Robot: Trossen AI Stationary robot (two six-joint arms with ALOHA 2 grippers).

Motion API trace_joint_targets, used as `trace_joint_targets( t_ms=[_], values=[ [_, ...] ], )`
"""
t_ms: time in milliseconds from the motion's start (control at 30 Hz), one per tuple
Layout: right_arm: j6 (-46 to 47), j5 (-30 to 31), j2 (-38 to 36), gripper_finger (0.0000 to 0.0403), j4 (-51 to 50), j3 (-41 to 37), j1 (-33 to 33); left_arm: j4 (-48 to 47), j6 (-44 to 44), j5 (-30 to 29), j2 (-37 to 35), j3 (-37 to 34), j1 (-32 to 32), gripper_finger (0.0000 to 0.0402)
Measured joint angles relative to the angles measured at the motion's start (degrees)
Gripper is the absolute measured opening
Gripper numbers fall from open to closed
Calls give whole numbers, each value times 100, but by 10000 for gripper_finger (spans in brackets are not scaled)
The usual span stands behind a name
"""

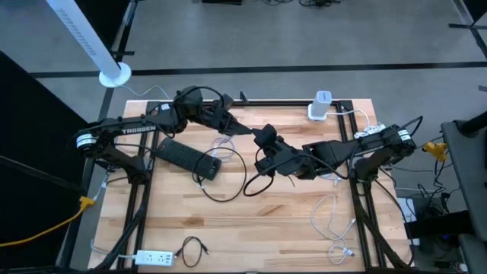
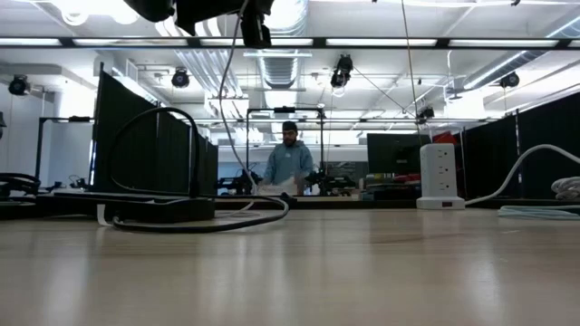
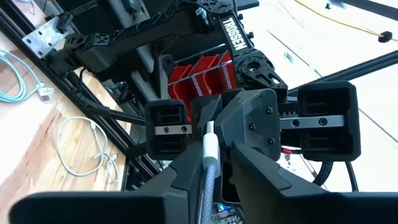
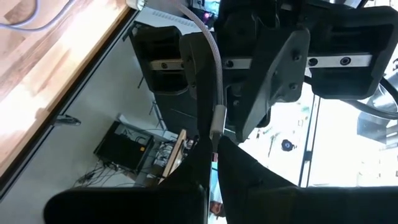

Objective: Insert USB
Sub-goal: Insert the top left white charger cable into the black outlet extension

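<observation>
- Wooden table (image 1: 289,243) under an open workshop. One person (image 2: 290,161) stands far behind it.
- Landmark: the black power strip (image 1: 186,156). My two grippers meet in the air just off its right-arm end, well above the board.
- My right gripper (image 1: 268,138) is pinched tight on the white USB plug (image 3: 210,144).
- The USB cable (image 4: 208,43) runs back through my left gripper (image 1: 242,129). Whether that one grips it, I cannot tell.
- Risk: the plug sits far from any socket, and a slack hold on the cable side would let it twist or slip during the hand-over.
- Risk: the black cable loop (image 1: 228,186), touching the landmark's right-arm end, lies under my arms and could snag a descent.
- Risk: a tilted plug would jam at the port or push the strip away.
- Counts: two arms and one plug.
- Three power blocks: the landmark, a white tower (image 1: 321,106) well beyond it, and a white strip (image 1: 154,259) well apart at the near edge.
- Four loose leads: the loop, two pale cables (image 1: 327,213) and a small black cable (image 1: 194,247).
</observation>
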Motion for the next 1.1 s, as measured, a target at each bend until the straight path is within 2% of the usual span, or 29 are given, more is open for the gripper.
trace_joint_targets(
  t_ms=[233, 567, 1100],
  values=[
    [-17, 77, -1, 2, -7, -2, 4, 1, -1, -7, 0, 0, 44, 87],
    [-17, 142, -8, 2, -52, -2, 3, -41, -39, 55, 0, 0, 59, 67],
    [-15, 174, -12, 2, -10, -2, -36, -26, 1, 191, -7, -2, 63, 72]
  ],
)
